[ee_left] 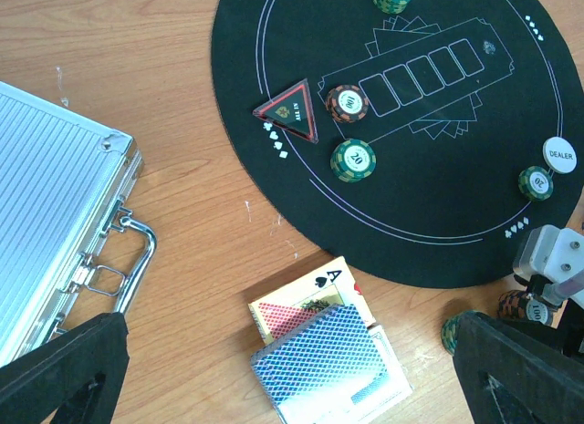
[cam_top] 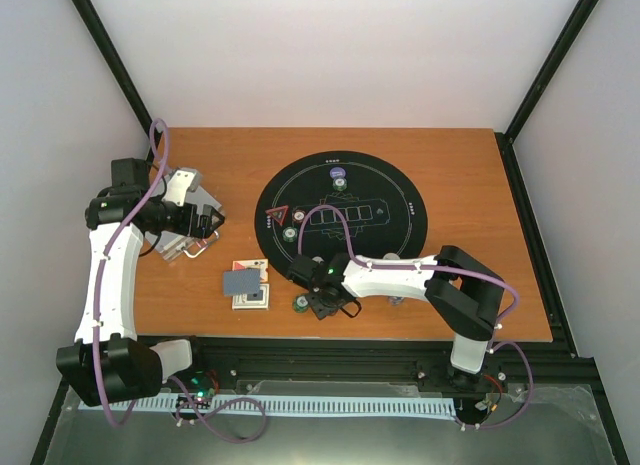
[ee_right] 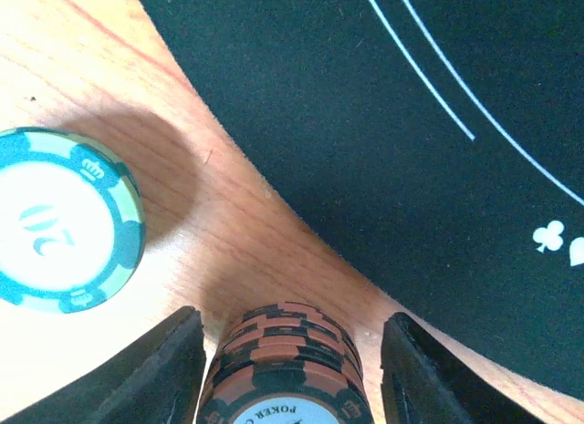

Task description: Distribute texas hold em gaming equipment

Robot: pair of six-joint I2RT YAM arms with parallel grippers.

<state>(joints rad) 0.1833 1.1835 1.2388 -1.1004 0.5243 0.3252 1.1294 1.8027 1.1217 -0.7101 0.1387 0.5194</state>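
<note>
The brown chip stack [ee_right: 287, 365] stands upright on the counter [ee_right: 109, 87] at the bottom centre of the right wrist view, squarely between the fingers of the right hand [ee_right: 292, 328]. These sit half-spread with slivers of gap either side, so I judge no pinch yet. A green chip [ee_right: 59, 228] stack stands at left, apart from the brown one; the mat [ee_right: 411, 123] fills the upper right. The left hand [ee_left: 292, 356] gapes wide and empty above the silver case, so the right arm is nearer. The silver case [ee_left: 46, 205] looks shut, contents hidden.

The left arm [cam_top: 110, 275] stands tall and bends inward at the elbow, the left gripper [cam_top: 205, 225] with jaws spread wide, while the right arm [cam_top: 390, 275] folds low and stretches leftward, the right gripper [cam_top: 325, 303] pointing down, jaws partly apart.
</note>
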